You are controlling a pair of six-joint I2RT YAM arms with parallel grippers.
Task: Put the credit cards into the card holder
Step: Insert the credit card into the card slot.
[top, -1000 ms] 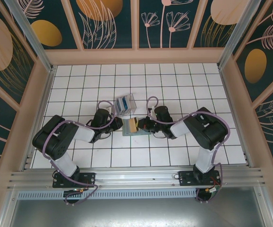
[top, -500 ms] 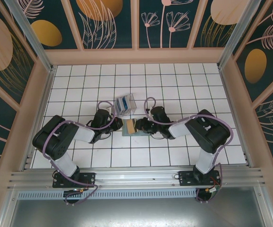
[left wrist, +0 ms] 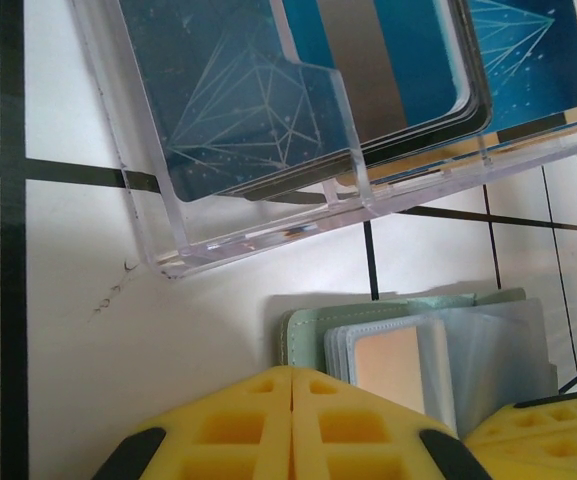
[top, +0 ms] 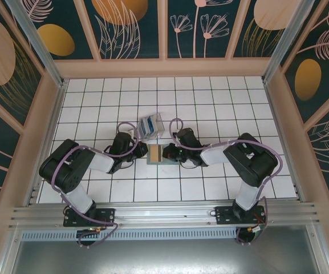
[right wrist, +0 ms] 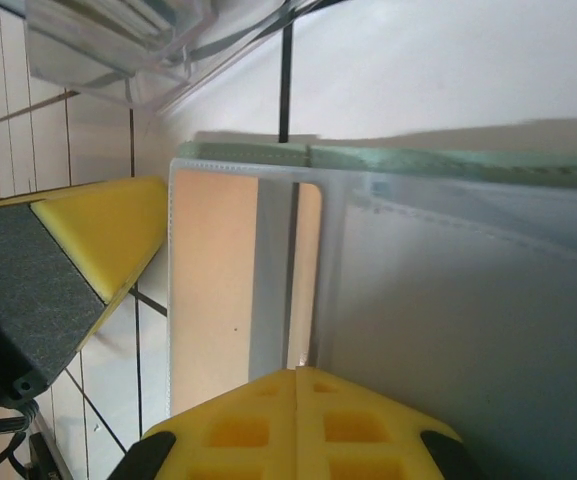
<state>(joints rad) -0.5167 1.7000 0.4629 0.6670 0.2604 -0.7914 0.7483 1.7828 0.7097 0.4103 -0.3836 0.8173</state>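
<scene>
Both your claws are pressed shut at the open wallet, with one orange card in a sleeve.

The small sage-green folding card holder [top: 155, 154] lies open on the white tiled table [top: 221, 97], flat between your two arms. Your left gripper [left wrist: 293, 385] has its yellow fingers closed flat together with nothing between them, the tips just beside the holder's green edge. Your right gripper [right wrist: 298, 385] is likewise closed, seam tight, with its tips over the holder's clear plastic sleeves [right wrist: 448, 320]; whether it nips a sleeve edge you cannot tell. One thin orange-yellow card [right wrist: 213, 290] sits inside a sleeve. The blue cards [left wrist: 268, 90], one with a grey stripe, are stacked in the clear plastic box [left wrist: 198, 235], which stands on the tiles just beyond the card holder, a strip of bare tile between them.
</scene>
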